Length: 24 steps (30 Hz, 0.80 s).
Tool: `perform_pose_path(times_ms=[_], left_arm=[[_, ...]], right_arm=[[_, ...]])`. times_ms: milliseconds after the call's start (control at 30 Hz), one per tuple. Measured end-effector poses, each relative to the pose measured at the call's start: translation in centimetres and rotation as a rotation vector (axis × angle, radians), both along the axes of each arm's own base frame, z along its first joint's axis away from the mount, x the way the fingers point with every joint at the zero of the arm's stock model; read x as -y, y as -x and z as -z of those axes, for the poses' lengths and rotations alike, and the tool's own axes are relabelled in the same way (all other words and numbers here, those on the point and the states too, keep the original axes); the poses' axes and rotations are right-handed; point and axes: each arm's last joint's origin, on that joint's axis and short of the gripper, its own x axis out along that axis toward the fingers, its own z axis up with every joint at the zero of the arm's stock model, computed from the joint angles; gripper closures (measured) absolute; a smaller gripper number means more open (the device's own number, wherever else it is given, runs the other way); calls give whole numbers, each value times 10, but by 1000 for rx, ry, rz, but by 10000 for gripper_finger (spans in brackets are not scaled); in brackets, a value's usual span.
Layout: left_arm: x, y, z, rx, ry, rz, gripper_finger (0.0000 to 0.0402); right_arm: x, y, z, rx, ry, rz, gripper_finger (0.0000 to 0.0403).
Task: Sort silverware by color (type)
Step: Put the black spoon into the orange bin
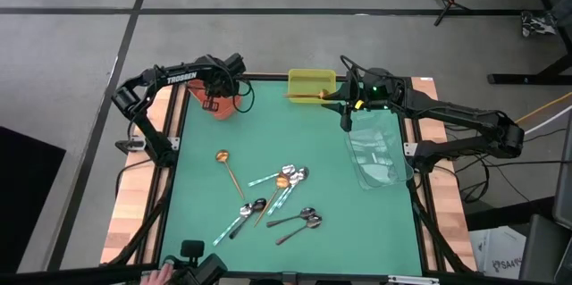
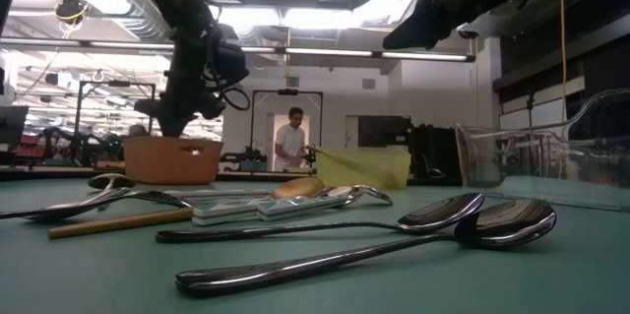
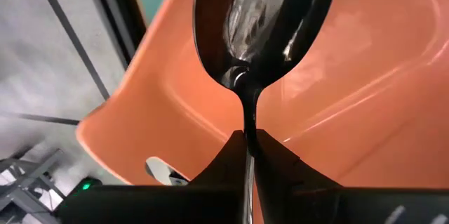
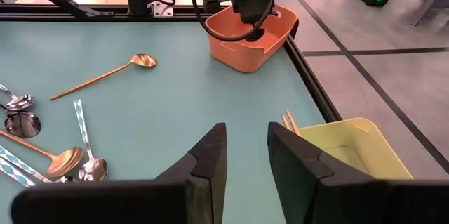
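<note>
My left gripper (image 1: 212,103) hangs over the orange bin (image 1: 217,104) at the table's far left and is shut on a dark black spoon (image 3: 263,20). My right gripper (image 4: 245,147) is open and empty. It hovers above the green mat just in front of the yellow bin (image 1: 311,84), which holds gold handles (image 4: 289,120). Several spoons lie flat mid-table: a lone gold one (image 1: 228,167), a mixed silver and gold cluster (image 1: 281,187), and dark ones (image 1: 299,221). My left gripper pinches the black spoon's thin handle (image 3: 247,122) just behind the bowl, between its two fingers (image 3: 224,157). The fingers lie along the handle. The spoon is lifted clear, and its bowl reaches past the fingertips over the inside of the orange bin (image 3: 365,76).
A clear plastic bin (image 1: 375,153) sits at the table's right edge beneath my right arm. Wooden table borders (image 1: 134,205) flank the mat. Open mat lies between the spoon cluster and the far bins. A person (image 2: 291,143) stands in the room behind.
</note>
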Motion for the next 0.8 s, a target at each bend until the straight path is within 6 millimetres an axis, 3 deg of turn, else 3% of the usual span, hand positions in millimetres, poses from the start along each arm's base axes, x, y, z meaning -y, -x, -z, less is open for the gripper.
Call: perform_pose_path(times_ms=[300,800], left_arm=[[-2,-2,2,43,-11,3,360],[-2,-5,2,73,-36,-25,355]], right_arm=[[0,0,0,0,0,0,306],[0,0,0,0,0,0,306]])
